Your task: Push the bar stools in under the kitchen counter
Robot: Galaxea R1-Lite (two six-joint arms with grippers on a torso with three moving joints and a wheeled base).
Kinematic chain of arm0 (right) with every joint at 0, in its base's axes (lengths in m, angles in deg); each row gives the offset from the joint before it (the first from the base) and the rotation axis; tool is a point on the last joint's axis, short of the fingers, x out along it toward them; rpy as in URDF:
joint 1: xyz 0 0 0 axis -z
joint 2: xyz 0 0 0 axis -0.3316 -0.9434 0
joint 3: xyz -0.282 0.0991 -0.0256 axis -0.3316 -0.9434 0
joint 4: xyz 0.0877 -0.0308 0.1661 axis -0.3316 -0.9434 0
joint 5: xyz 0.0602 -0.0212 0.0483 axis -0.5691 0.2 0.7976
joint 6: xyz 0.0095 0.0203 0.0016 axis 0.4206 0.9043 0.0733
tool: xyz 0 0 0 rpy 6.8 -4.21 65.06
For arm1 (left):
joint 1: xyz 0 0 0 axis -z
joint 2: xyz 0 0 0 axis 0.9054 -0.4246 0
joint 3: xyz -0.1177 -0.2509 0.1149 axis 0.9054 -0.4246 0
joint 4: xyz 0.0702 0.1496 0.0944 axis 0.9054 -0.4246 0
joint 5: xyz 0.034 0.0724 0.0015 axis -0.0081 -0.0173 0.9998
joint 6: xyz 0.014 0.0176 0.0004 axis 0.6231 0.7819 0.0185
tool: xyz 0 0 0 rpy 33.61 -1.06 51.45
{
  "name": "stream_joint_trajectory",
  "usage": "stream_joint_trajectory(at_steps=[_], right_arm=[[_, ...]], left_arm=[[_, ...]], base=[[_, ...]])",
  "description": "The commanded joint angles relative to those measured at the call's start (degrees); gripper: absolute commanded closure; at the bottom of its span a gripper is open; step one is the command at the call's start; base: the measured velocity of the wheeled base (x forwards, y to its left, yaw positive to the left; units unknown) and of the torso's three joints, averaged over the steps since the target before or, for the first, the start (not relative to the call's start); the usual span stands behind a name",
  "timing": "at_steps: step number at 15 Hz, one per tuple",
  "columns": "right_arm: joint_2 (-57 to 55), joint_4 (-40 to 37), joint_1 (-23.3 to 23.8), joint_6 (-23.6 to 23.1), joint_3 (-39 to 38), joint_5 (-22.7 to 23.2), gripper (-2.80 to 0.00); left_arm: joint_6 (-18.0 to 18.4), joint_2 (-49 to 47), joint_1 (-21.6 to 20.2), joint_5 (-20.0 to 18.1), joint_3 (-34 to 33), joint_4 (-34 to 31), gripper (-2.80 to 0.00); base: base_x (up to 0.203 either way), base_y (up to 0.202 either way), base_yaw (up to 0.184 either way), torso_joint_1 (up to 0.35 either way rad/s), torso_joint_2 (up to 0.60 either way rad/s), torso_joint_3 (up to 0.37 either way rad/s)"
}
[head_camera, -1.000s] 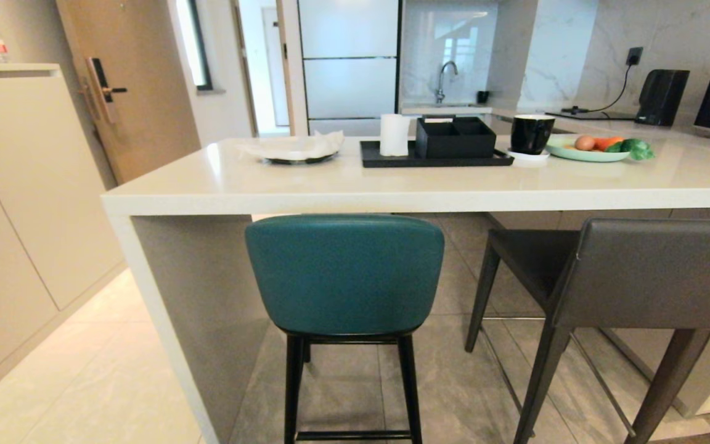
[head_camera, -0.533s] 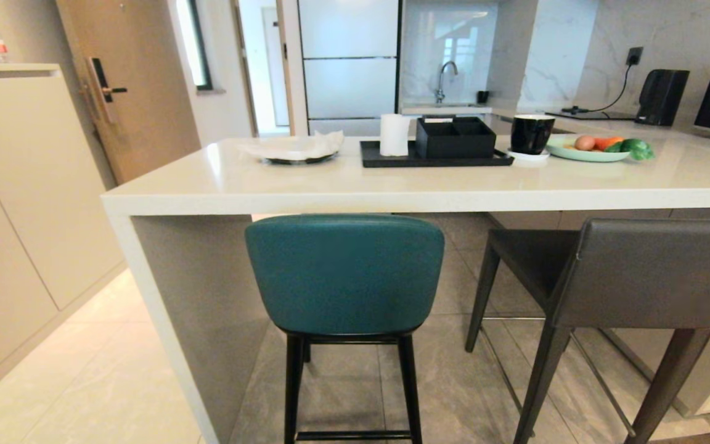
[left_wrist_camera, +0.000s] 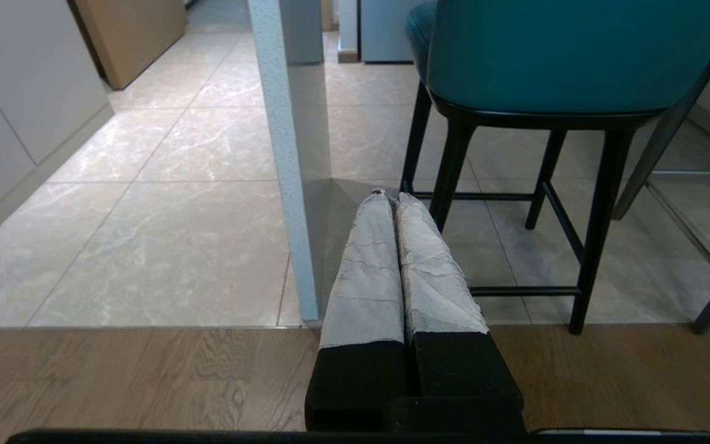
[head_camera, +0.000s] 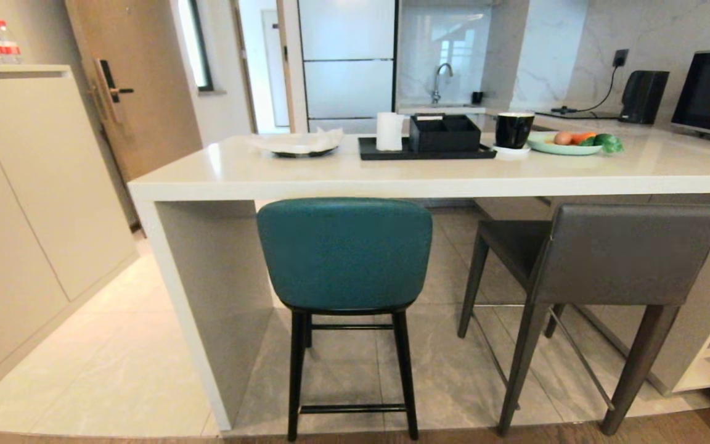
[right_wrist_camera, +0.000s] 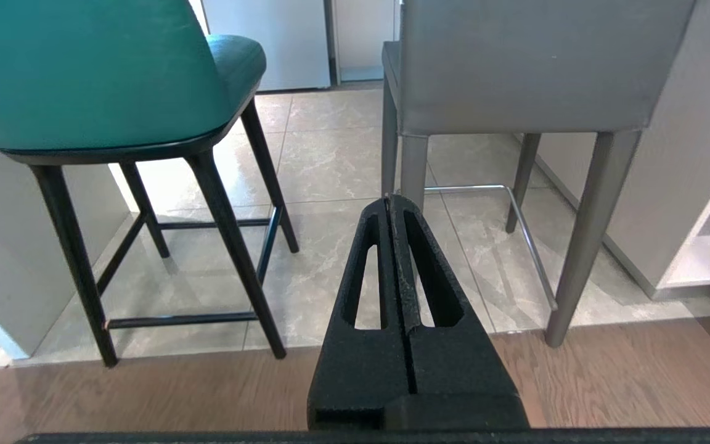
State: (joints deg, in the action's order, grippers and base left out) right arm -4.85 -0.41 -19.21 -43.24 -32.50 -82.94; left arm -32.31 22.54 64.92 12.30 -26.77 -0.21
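Teal stool (head_camera: 344, 253) and grey stool (head_camera: 626, 253) sit tucked at the kitchen counter (head_camera: 392, 179); left gripper (left_wrist_camera: 392, 197) and right gripper (right_wrist_camera: 390, 198) both hang low, jaws pressed together, holding nothing.

The tiled floor (head_camera: 114, 382) carries both stools: the teal stool (head_camera: 344, 253) stands on its thin black legs just beside the kitchen counter (head_camera: 392, 176)'s slab side leg, the dark-grey stool (head_camera: 614, 253) near it on the other side — apart, not touching. A strip of wooden floor (left_wrist_camera: 114, 382) borders the tiles on the near side — bare.
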Motion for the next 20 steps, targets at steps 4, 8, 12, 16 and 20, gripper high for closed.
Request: stream_joint_trajectory(at_steps=[4,8,12,16,20], right_arm=[[-0.05,0.0,0.02,-0.02,0.0,0.01,0.0],[-0.05,0.0,0.02,-0.02,0.0,0.01,0.0],[-0.05,0.0,0.02,-0.02,0.0,0.01,0.0],[-0.05,0.0,0.02,-0.02,0.0,0.01,0.0],[-0.05,0.0,0.02,-0.02,0.0,0.01,0.0]], left_arm=[[0.01,-0.11,-0.05,0.16,0.0,-0.05,0.0],[0.01,-0.11,-0.05,0.12,0.0,-0.05,0.0],[0.01,-0.11,-0.05,0.16,0.05,-0.05,0.0],[-0.08,-0.11,0.03,0.16,0.0,-0.05,0.0],[-0.26,-0.11,0.04,0.42,0.0,-0.05,0.0]], base=[[0.0,0.0,0.0,0.0,0.0,0.0],[-0.001,-0.089,-0.002,0.002,0.0,0.0],[0.0,-0.2,0.003,0.004,0.0,0.003],[0.0,-0.19,0.004,0.003,0.0,0.001],[0.0,-0.039,0.0,0.016,-0.04,-0.026]])
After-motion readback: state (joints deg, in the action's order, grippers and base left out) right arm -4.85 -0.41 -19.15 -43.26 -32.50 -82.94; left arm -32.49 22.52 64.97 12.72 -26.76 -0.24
